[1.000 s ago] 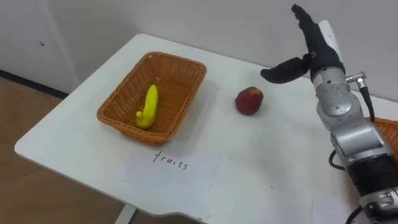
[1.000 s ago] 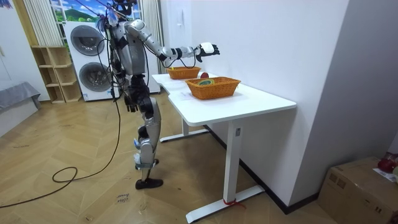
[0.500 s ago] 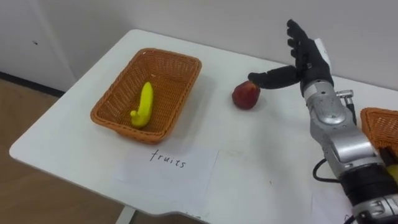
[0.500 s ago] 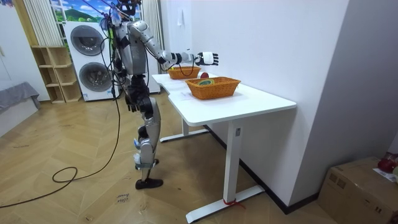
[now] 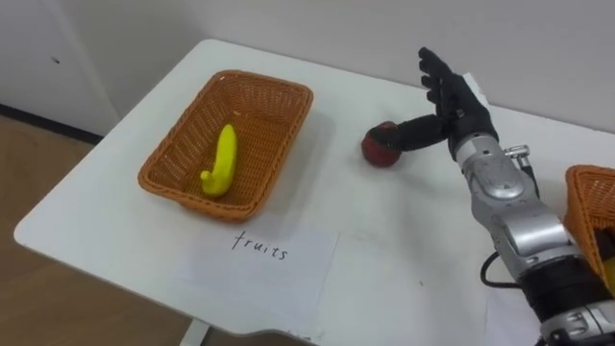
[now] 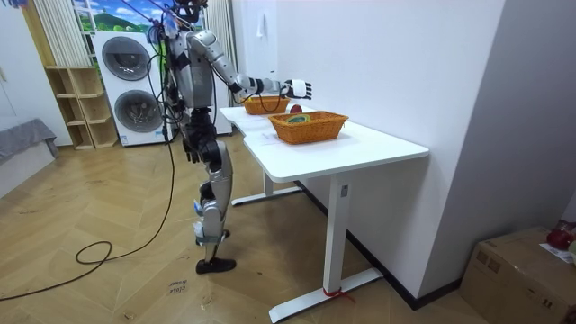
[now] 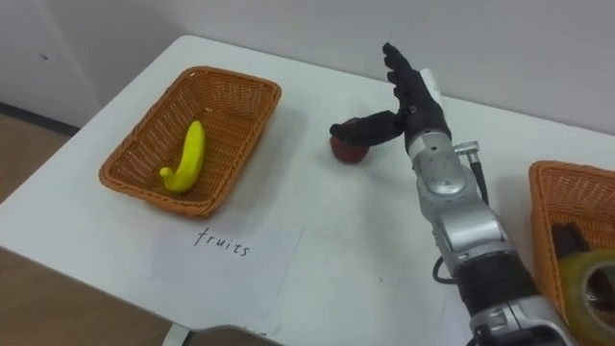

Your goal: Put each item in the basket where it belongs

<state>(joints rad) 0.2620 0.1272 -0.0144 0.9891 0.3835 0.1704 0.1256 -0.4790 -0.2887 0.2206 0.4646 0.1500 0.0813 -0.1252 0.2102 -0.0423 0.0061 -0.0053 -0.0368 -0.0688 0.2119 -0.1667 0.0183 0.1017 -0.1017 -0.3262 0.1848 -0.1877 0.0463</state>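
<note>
You had the banana (image 5: 222, 161) in the fruit basket (image 5: 252, 106) and tape (image 7: 586, 279) in the other basket (image 7: 548, 221); the apple (image 5: 380, 149) sat unsorted on the counter (image 5: 384, 250) near the fruit basket. Your right hand (image 5: 452, 96) was released, fingers straight, thumb lying over the apple. A second before, it hung higher, clear of the apple
</note>
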